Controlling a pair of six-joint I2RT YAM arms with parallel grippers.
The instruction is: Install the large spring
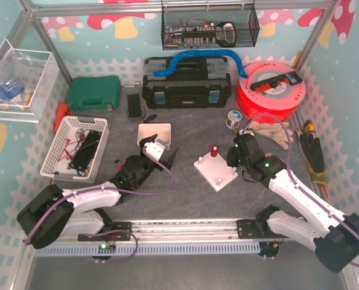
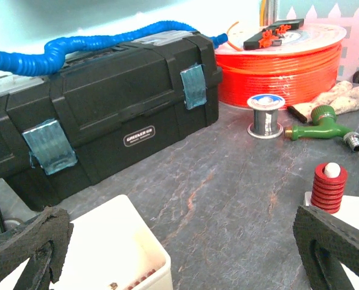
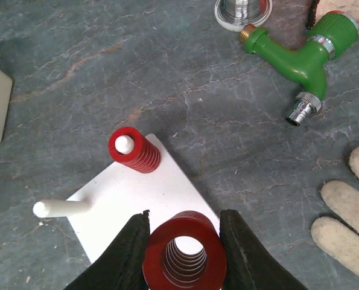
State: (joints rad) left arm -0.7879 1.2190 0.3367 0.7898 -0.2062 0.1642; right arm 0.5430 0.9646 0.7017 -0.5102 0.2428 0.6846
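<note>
We see the large spring (image 3: 184, 257) clamped between the right fingers (image 3: 130, 254), which press on its opposite flanks and leave its bore open toward the wrist camera. It hangs over the near corner of the white plate (image 3: 161, 202); whether its lower end touches the plate we cannot tell. The left fingers (image 2: 333, 241) stand wide apart with nothing between them, well above the tabletop (image 2: 227, 181).

We judge the spring to be a stiff coil that will hardly give under this grip, and fairly light for its size. Its painted turns look smooth, and a round body between two flat pads can roll or twist (a skewed bore would catch on a peg). The hold across the middle of its flanks, with both ends free, therefore seems to us the right one. A firmer squeeze should do no harm, as we do not think it fragile.

It is deep red, short and broad, with close turns showing as rings down the inside. It is about as wide as the spring (image 3: 135, 151) seated on one peg. The bare peg (image 3: 61, 208), white and slim, stands at the plate's left corner in this view, near the held spring but apart from it. We take it for the target.
</note>
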